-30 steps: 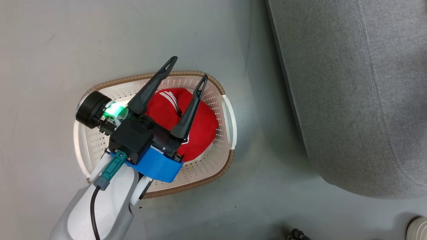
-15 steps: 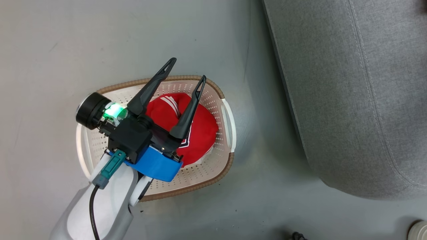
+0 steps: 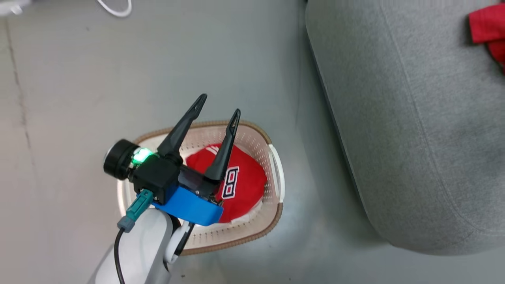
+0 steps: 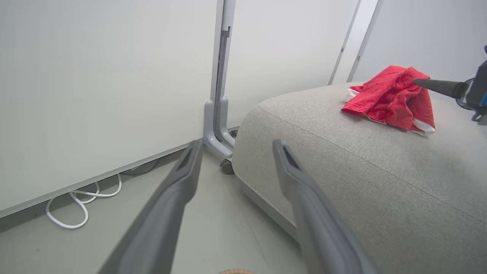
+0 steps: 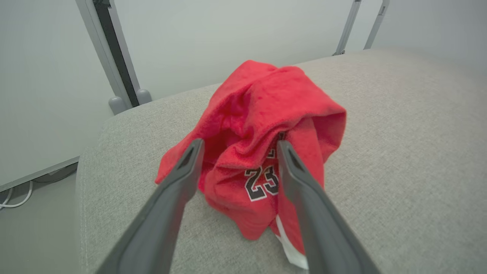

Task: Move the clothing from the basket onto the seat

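A red jersey with a navy-and-white number 8 (image 3: 240, 185) lies bunched in the cream basket (image 3: 272, 173) on the floor. My left gripper (image 3: 219, 104) hovers open above the basket, its fingertips past the far rim, holding nothing. From the left wrist, that gripper (image 4: 235, 148) points toward the grey seat (image 4: 342, 163). A second red jersey (image 3: 487, 27) lies on the seat (image 3: 414, 118). This one bears a 23 (image 5: 262, 179) and sits between the spread fingers of my open right gripper (image 5: 239, 145). One of the right gripper's fingers (image 4: 437, 86) touches that jersey (image 4: 384, 99).
The seat's rounded corner (image 3: 323, 79) stands just right of the basket, with a strip of grey floor between. A white cable (image 4: 76, 205) loops along the base of the white wall. A grey post foot (image 4: 215, 129) stands by the seat's far corner.
The head camera has tilted, so the basket sits lower in view and the jersey on the seat has come in. The left gripper stays open over the basket; the number 8 shows more.
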